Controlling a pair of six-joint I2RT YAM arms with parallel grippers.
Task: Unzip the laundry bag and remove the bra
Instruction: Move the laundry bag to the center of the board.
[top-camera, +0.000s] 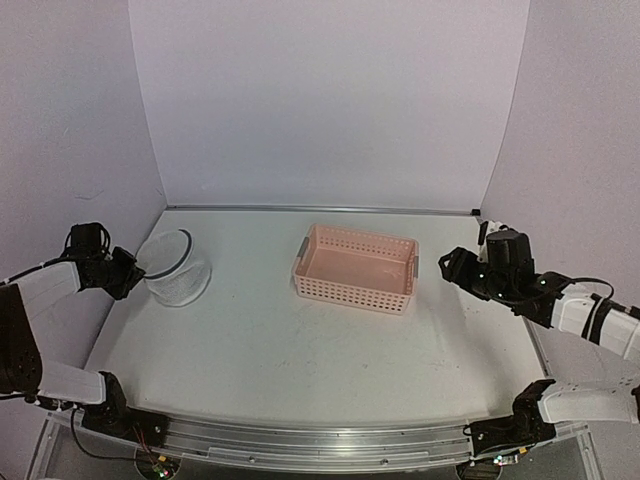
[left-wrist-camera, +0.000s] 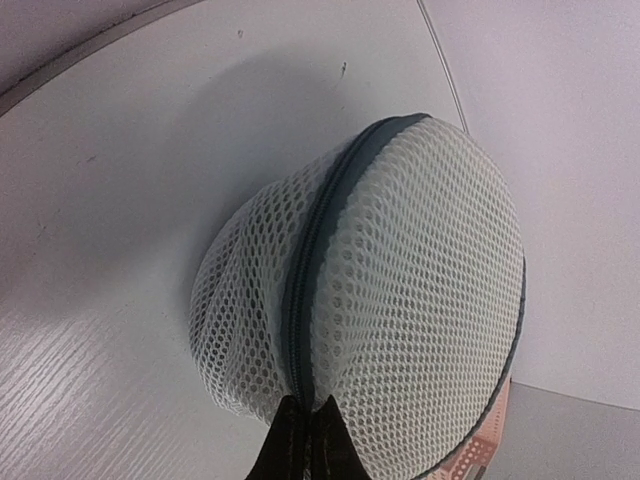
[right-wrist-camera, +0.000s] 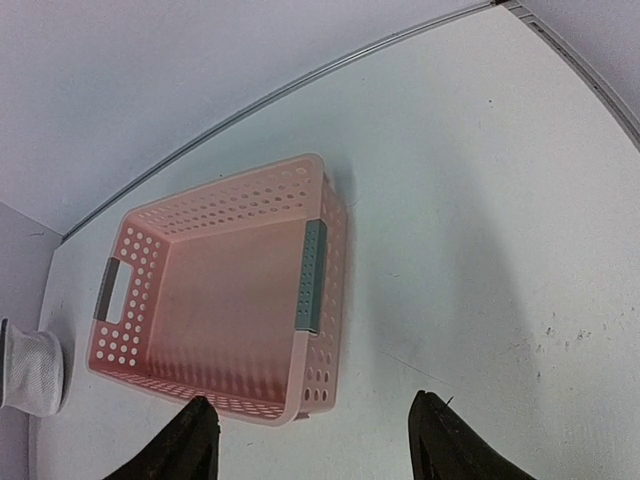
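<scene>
Barely begun, by the look of things. At the table's (top-camera: 300, 350) left edge: laundry bag (top-camera: 176, 268) resting on the surface with dark rim tilted, and zip (left-wrist-camera: 318, 250) closed along all of its visible run. No sign of the bra through the mesh; presumably inside, but not confirmable. Coming in low from the left: left gripper (top-camera: 128, 274), wrist roughly level with the bag's side, fingertips (left-wrist-camera: 288, 452) pressed tight together right at the near end of the zip line. Looks like a pinch on the bag at the zip; impossible to tell whether the pull tab sits between the pads. Left to do: run the zip round, fold the lid back, draw the bra out. Mid-table, well apart from the bag: pink basket (top-camera: 355, 268). Further right: right gripper (top-camera: 450, 268), held above the table just beside the basket's right end, angled down toward it, jaws spread wide, gripping nothing.
</scene>
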